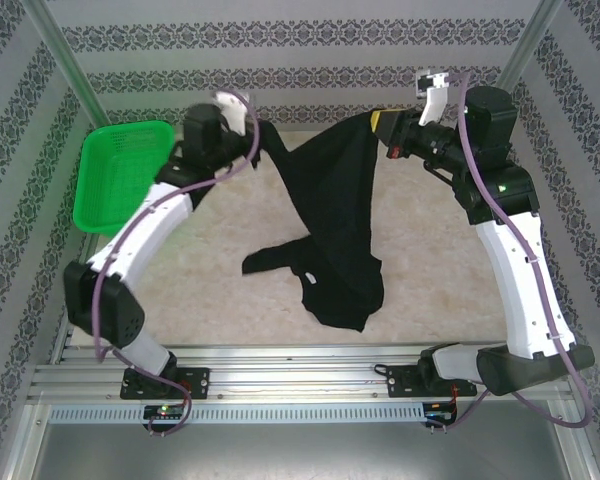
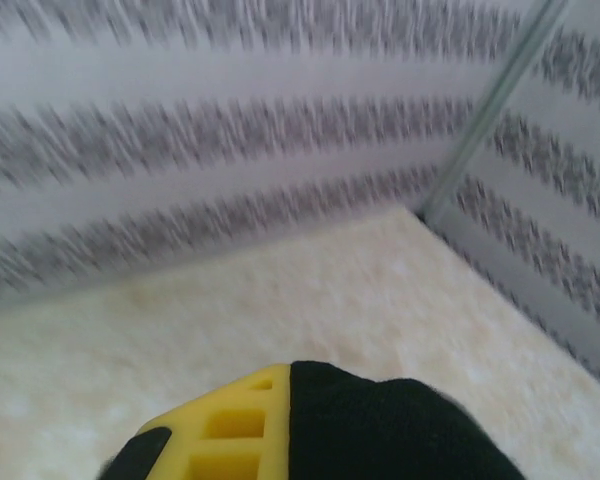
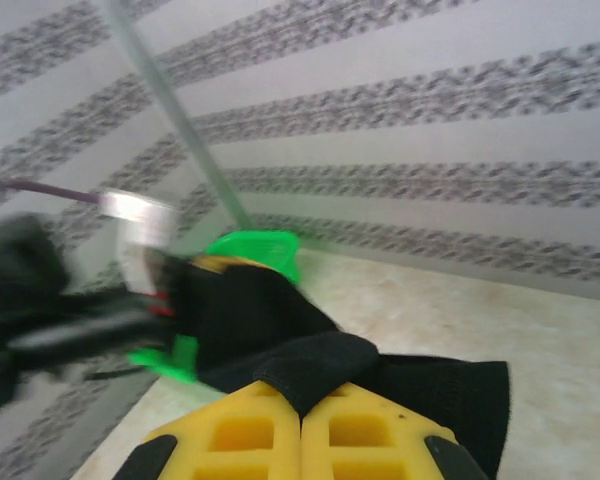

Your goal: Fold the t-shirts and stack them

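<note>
Green basket [image 1: 120, 170] stands at the far left of the table [image 1: 430, 270], apart from the work. Just right of it, the left tool [image 1: 261, 138] is clamped on one upper edge of the black t-shirt [image 1: 330, 220]; its wrist view shows dark cloth pressed against a yellow finger [image 2: 230, 425]. The t-shirt sags between the arms, its lower part heaped on the table near the middle. At the far right, the right tool [image 1: 383, 128] is pinched tight on the other edge, with cloth bunched over its yellow fingers [image 3: 240, 440]. This looks like the spreading step: the t-shirt is lifted but not flat. The next move calls for drawing both grips apart, then laying it down smooth before any fold.
</note>
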